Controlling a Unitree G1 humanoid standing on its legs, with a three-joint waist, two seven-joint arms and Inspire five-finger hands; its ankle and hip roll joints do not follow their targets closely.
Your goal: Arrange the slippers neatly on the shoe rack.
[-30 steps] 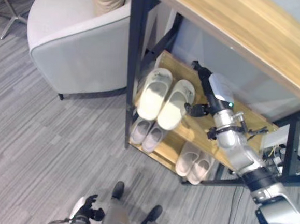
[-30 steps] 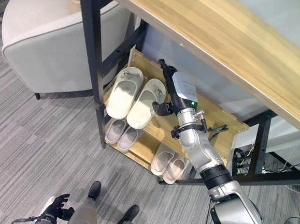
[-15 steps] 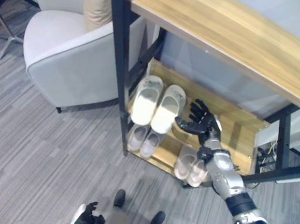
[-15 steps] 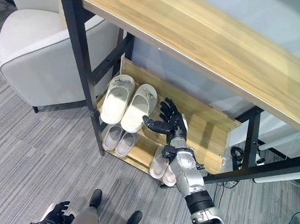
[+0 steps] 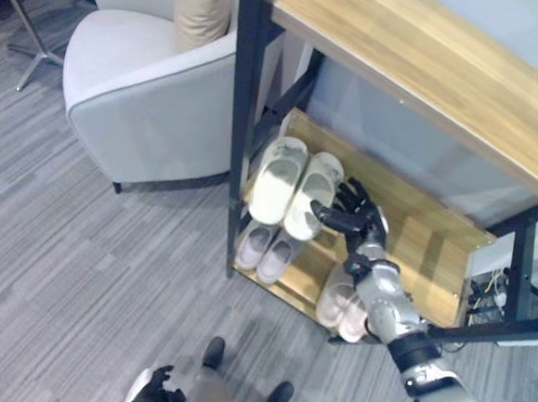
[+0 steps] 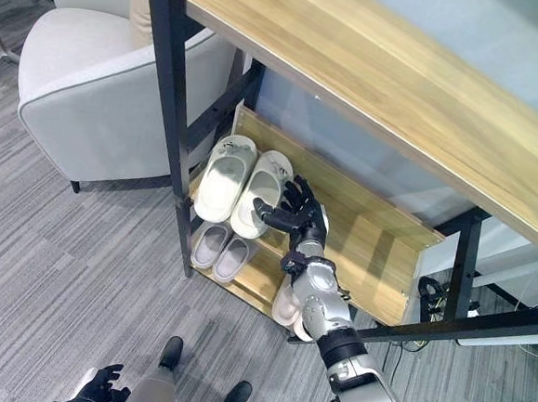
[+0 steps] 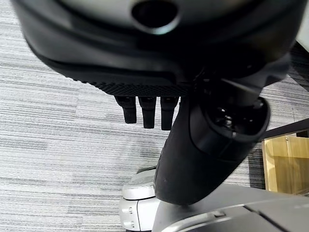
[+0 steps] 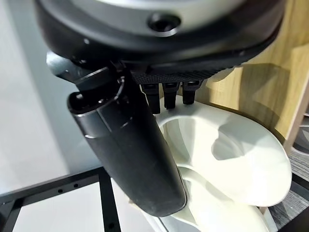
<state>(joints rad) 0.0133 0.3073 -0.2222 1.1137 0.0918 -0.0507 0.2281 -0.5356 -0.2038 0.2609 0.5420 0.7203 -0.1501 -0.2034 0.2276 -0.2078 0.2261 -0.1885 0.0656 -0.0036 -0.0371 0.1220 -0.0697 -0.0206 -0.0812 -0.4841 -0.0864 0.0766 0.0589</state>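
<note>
A pair of cream slippers [image 5: 294,182] lies side by side at the left end of the wooden shoe rack's upper shelf [image 5: 415,240]. My right hand [image 5: 353,216] hovers just to their right, fingers spread and holding nothing. In the right wrist view its fingers [image 8: 166,94] and thumb reach over a cream slipper [image 8: 227,159]. Two smaller pale pairs sit on the lower shelf, one at the left [image 5: 267,249] and one further right [image 5: 343,307]. My left hand [image 5: 153,395] hangs low over the carpet, fingers relaxed [image 7: 147,111].
A black metal post [image 5: 243,115] stands in front of the rack's left end, carrying a wooden tabletop [image 5: 428,69] overhead. A light grey armchair [image 5: 147,89] with a beige cushion stands to the left. Grey carpet [image 5: 77,270] spreads in front.
My right hand has turned over but stays beside the cream slippers with fingers spread. The camera has shifted.
</note>
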